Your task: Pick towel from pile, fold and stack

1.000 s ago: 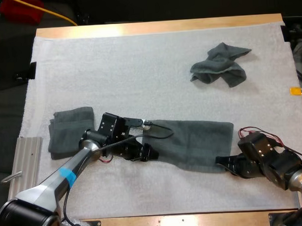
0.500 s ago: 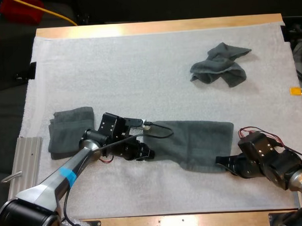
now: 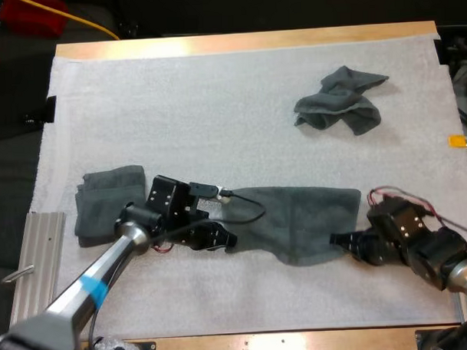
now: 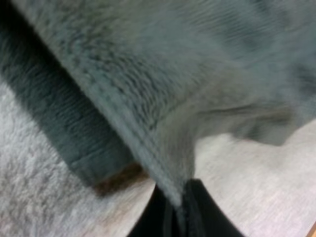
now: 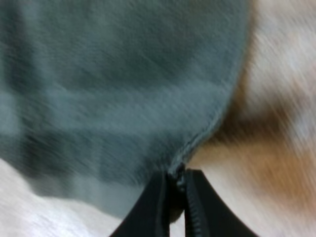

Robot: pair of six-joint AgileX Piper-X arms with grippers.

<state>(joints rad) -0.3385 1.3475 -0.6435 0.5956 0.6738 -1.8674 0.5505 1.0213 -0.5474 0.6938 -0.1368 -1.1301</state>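
A dark grey-green towel (image 3: 304, 218) lies spread across the near middle of the white mat, its near corners lifted. My left gripper (image 3: 228, 240) is shut on the towel's near left corner (image 4: 175, 192), the cloth pinched between its black fingers. My right gripper (image 3: 339, 239) is shut on the near right corner (image 5: 177, 175), and the cloth (image 5: 118, 84) stretches away from its fingers. A folded towel (image 3: 108, 202) rests at the mat's left, just beyond my left arm. A crumpled towel (image 3: 340, 100) sits at the far right of the mat.
The white mat (image 3: 216, 106) covers most of the wooden table (image 3: 236, 41). A ribbed metal plate (image 3: 43, 251) lies off the mat's near left edge. Bare mat stretches between the spread towel and the crumpled one.
My left gripper has closed on the towel's near left corner. Both grippers have lifted the near corners slightly, and the right gripper has moved a little away from the table's front.
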